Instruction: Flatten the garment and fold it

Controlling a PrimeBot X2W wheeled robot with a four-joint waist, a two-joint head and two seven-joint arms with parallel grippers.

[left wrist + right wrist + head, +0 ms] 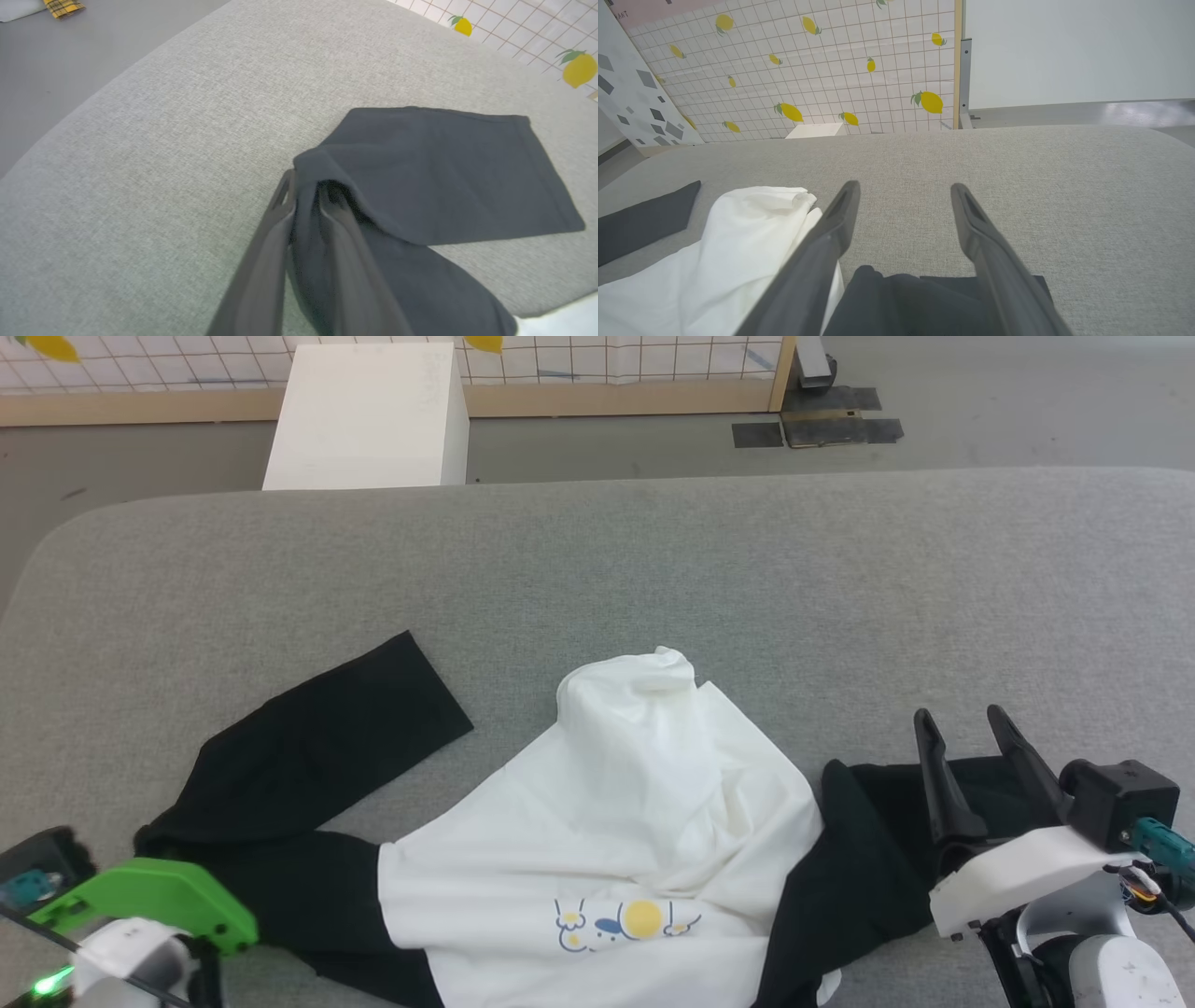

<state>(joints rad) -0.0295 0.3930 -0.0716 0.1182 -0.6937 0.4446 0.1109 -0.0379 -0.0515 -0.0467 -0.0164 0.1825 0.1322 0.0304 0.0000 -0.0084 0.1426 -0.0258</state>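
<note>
Where drawn narrow, at left: left gripper (306,189), a fold of black sleeve of the garment (635,803) nipped between its fingers, the flat cuff end just beyond the tips. Between the two grippers: crumpled white body, cartoon print facing up, on grey cushion (653,551). At right: right gripper (962,714), spread wide, gripping nothing, over the other black sleeve; white body just to its left.

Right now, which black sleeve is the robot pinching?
The left sleeve, folded over itself: the left gripper pinches its fold. The right sleeve lies loose under the open right gripper.
</note>
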